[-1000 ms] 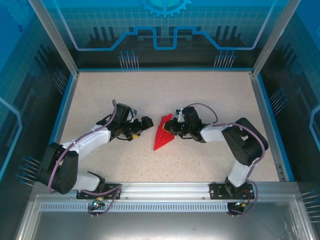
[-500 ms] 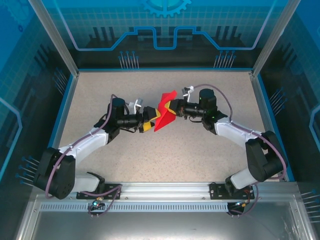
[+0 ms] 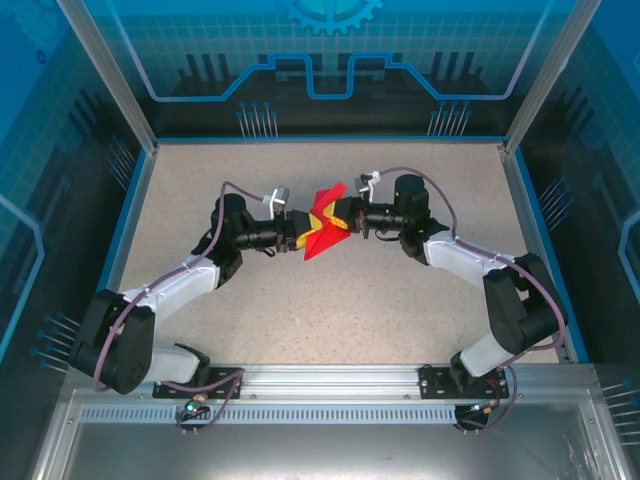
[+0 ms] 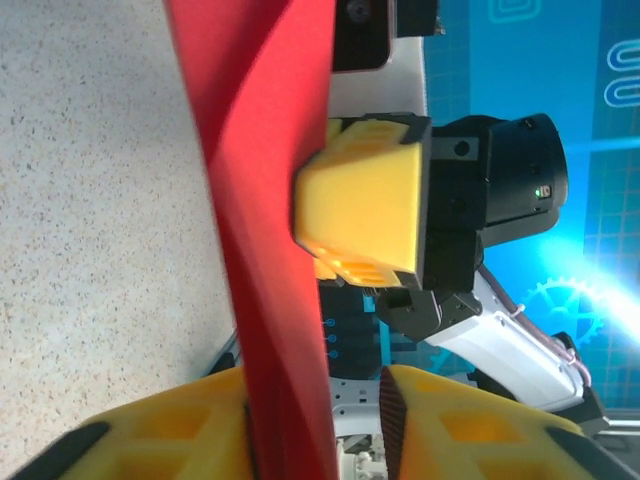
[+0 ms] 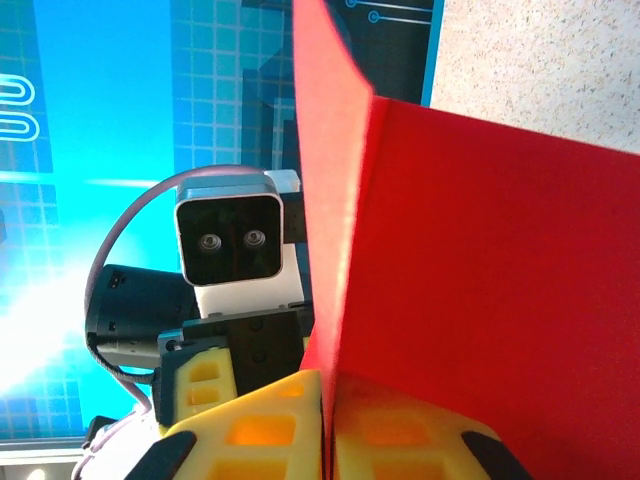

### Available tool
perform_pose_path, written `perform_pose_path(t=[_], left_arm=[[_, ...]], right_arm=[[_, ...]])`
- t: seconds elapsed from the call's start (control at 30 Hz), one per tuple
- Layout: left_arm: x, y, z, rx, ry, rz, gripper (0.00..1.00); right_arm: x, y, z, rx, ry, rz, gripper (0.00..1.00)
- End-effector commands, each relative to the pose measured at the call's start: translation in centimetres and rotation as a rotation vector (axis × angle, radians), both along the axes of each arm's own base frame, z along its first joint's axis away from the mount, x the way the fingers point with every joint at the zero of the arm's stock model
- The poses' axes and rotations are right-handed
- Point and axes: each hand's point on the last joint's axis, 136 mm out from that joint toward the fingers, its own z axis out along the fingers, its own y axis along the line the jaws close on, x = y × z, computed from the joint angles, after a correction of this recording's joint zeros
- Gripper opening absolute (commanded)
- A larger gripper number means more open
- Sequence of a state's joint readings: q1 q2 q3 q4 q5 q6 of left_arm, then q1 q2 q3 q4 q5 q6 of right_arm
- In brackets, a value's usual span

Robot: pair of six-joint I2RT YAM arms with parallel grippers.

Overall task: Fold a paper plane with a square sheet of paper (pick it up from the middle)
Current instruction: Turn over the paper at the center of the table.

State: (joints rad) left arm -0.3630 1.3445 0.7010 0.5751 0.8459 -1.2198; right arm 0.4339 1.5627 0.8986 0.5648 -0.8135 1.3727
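Top view: red sheet (image 3: pixel 322 238) part-folded, held off counter (image 3: pixel 330 320), mid-width, nearer far edge. L fingers (image 3: pixel 297 235) and R fingers (image 3: pixel 340 214) meet at it from opposite sides.

L wrist: sheet edge-on, upright betw L fingers. Slim gap one side, can't tell if clamped.

R wrist: R fingers pressed together, pinching sheet's lower edge by fold.

Step, prob: mid-air crease/regrip, plane not formed yet. Next needs firm L pinch before R lets go, w/ fold edges kept aligned.
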Motion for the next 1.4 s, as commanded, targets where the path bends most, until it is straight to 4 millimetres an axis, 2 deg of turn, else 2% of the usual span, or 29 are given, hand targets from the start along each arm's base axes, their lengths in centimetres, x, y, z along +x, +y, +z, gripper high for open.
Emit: perform_pose_path(t=[0.0,0.13,0.23,0.33,0.4,0.57,0.73,0.83,0.87,1.0,1.17,1.3,1.37], left_arm=[[-0.2,-0.2,-0.3,-0.006,0.000,-0.008,0.25],[0.0,0.0,-1.1,0.024,0.006,0.009,0.12],[0.1,0.3,-2.4,0.093,0.015,0.027,0.07],[0.1,1.3,-4.3,0.243,0.024,0.058,0.06],[-0.2,2.8,-6.0,0.441,0.028,0.095,0.06],[-1.0,6.7,-7.7,0.981,-0.017,0.158,0.06],[-0.5,10.7,-8.8,1.549,-0.029,0.223,0.06],[0.0,11.8,-9.8,1.795,-0.008,0.236,0.06],[0.1,11.7,-10.0,1.841,-0.008,0.232,0.06],[0.9,9.4,-11.6,1.954,-0.017,0.196,0.07],[2.2,5.6,-15.2,1.926,0.001,0.145,0.12],[2.8,1.5,-17.1,1.754,0.021,0.063,0.25],[3.0,-0.7,-17.2,1.634,0.026,0.028,0.39]], right_arm=[[-0.8,0.4,0.3,0.006,-0.014,0.040,0.10],[-1.3,0.0,-0.2,-0.034,-0.023,0.045,0.17],[-1.7,-1.5,-1.2,-0.168,-0.041,0.015,0.39],[-1.9,-4.4,-2.7,-0.372,-0.063,-0.068,0.59],[-2.1,-6.4,-3.4,-0.477,-0.083,-0.122,0.71],[-2.7,-10.4,-5.3,-0.696,-0.106,-0.239,0.85],[-3.3,-13.2,-6.8,-0.825,-0.102,-0.334,0.89],[-3.6,-14.5,-7.3,-0.869,-0.096,-0.385,0.91],[-4.1,-15.0,-8.3,-0.890,-0.077,-0.389,0.91],[-4.9,-16.2,-9.4,-0.933,-0.058,-0.417,0.91],[-5.7,-17.3,-10.5,-0.966,-0.036,-0.443,0.91],[-6.4,-17.6,-11.2,-0.972,-0.014,-0.443,0.91],[-6.6,-17.7,-11.3,-0.976,-0.005,-0.445,0.91]])
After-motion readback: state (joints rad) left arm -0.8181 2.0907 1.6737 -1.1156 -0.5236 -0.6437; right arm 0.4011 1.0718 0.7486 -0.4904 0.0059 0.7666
